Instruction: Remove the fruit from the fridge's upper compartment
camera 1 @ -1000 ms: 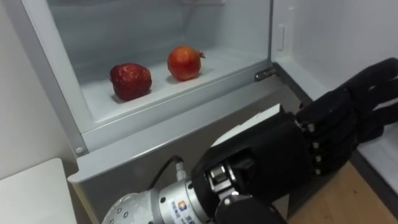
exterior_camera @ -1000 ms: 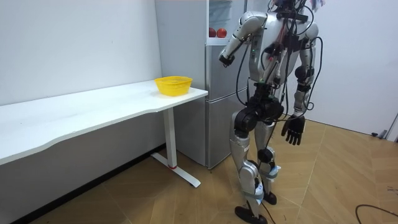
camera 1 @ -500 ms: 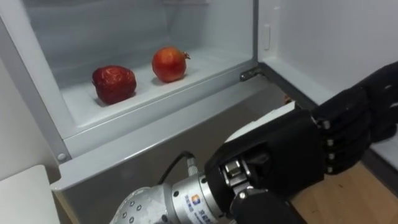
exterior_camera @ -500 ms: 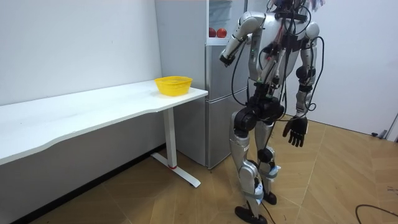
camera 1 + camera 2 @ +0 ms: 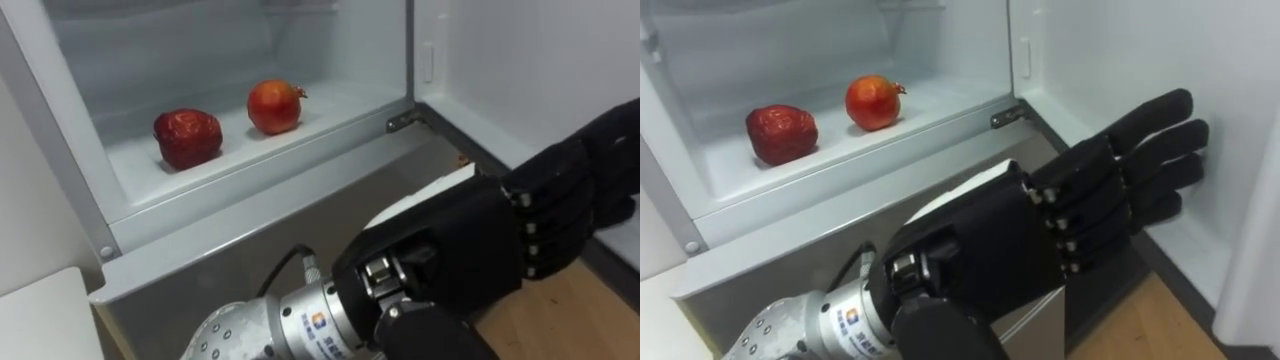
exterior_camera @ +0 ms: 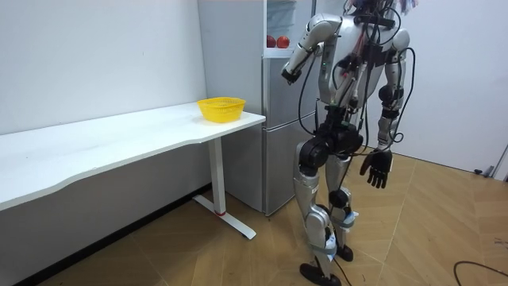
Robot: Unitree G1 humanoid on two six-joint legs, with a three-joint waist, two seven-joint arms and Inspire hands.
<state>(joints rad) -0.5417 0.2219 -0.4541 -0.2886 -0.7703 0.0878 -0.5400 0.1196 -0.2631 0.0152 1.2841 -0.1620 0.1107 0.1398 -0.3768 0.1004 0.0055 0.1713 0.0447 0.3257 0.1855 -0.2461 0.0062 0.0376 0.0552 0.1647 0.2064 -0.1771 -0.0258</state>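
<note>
The robot stood in front of the fridge (image 6: 277, 167). Its left hand (image 5: 980, 250) was held up below the open top part, and its fingers (image 5: 1130, 150) were straight and let go, holding nothing. Two fruits sat on the fridge shelf (image 5: 335, 108), up and to the left of the fingers and well apart from them: a round red fruit (image 5: 274, 106) and a dark red fruit (image 5: 186, 138) beside it. The right hand (image 6: 375, 168) hung low by the robot's side, with loose fingers.
</note>
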